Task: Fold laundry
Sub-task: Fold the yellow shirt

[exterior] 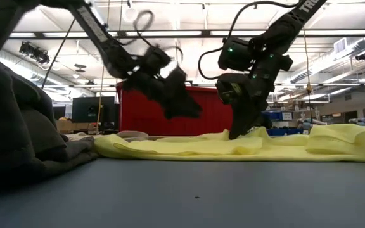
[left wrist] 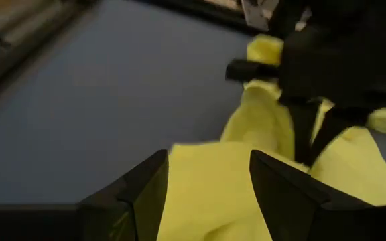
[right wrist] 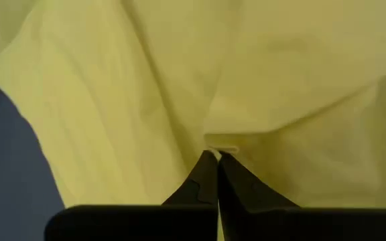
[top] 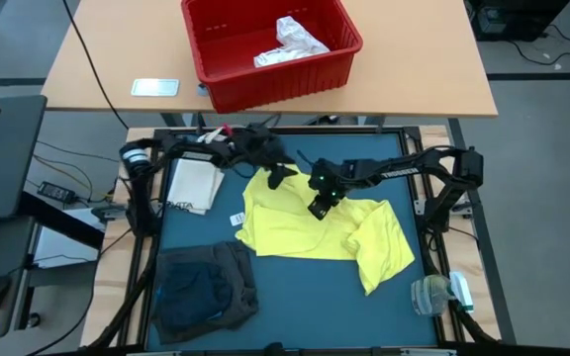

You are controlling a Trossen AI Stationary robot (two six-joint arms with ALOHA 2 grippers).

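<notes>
The yellow garment (top: pixel 315 229) lies spread mid-table, its long axis running left to right. My right gripper (right wrist: pixel 213 155) is pinched shut on its upper edge near the middle; my left gripper (left wrist: pixel 206 175) hovers, fingers apart, above the garment's left corner, the nearer arm there.

Yellow garments: we count one (top: pixel 315 229)
Dark grey garments: we count one (top: pixel 206 287), near left
Red bins: one (top: pixel 270 49), far side
White cloths in bin: one (top: pixel 290 44)
Arms: we see two
Clear plastic items: one (top: pixel 435 294), near right
</notes>
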